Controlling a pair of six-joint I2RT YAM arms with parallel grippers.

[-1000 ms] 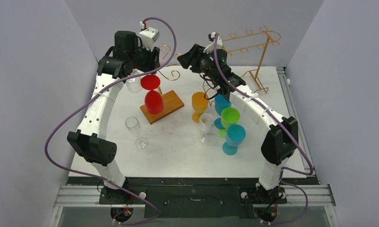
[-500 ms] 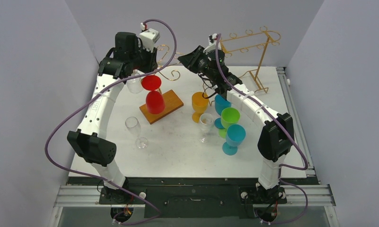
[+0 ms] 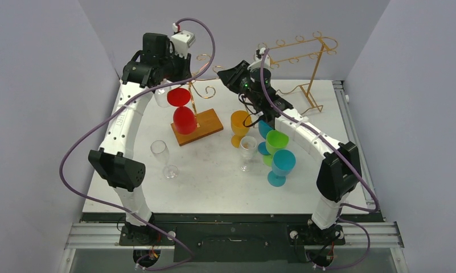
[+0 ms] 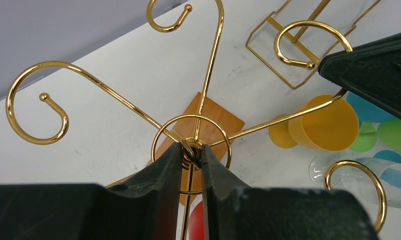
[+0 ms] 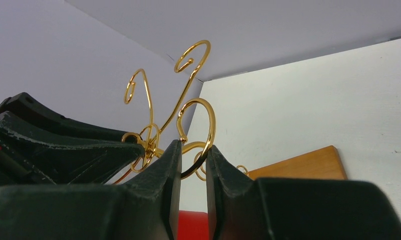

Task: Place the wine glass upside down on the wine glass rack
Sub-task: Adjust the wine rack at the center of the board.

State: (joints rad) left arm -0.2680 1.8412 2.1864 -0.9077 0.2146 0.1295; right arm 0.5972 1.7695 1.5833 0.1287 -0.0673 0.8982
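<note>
Gold wine glass rack (image 3: 198, 126): on desk (image 3: 214, 182).
Red wine glass (image 3: 184, 119): upside down on rack.
Left fingers (image 4: 165, 170): pinching top hub.
Right fingers (image 5: 170, 170): pinching one curl.
Risk: tilt from uneven pull, glass slip-off.

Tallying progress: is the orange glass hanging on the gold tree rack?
No, the orange glass stands upright on the table beside the rack.
</note>
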